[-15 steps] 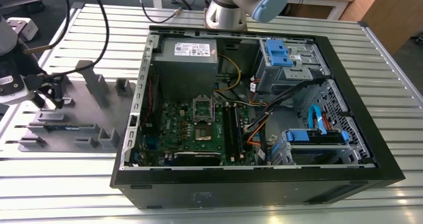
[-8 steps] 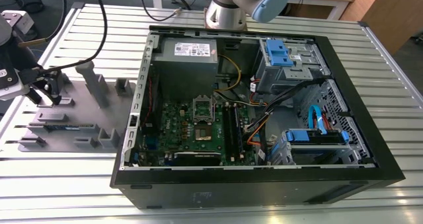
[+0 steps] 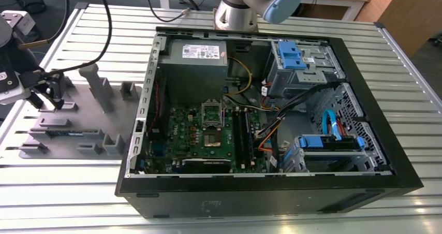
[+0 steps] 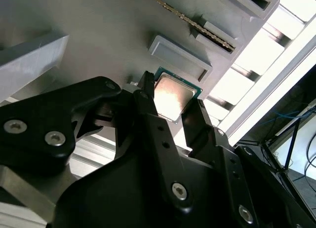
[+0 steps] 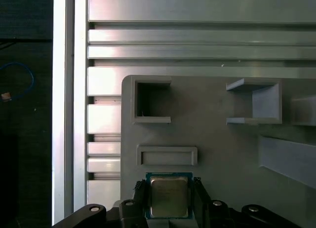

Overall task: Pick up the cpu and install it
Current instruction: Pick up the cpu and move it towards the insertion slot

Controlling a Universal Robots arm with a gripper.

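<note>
Jaws pinching cpu (image 5: pixel 169 197) by opposite edges; cpu held above grey fixture (image 5: pixel 222 149).

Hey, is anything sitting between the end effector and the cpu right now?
Nothing visible does. In both wrist views the end effector straddles the cpu, which is held above the grey tray, with no object in between.

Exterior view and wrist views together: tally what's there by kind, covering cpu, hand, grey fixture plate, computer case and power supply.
cpu: 1
hand: 1
grey fixture plate: 1
computer case: 1
power supply: 1
Total: 5
</note>
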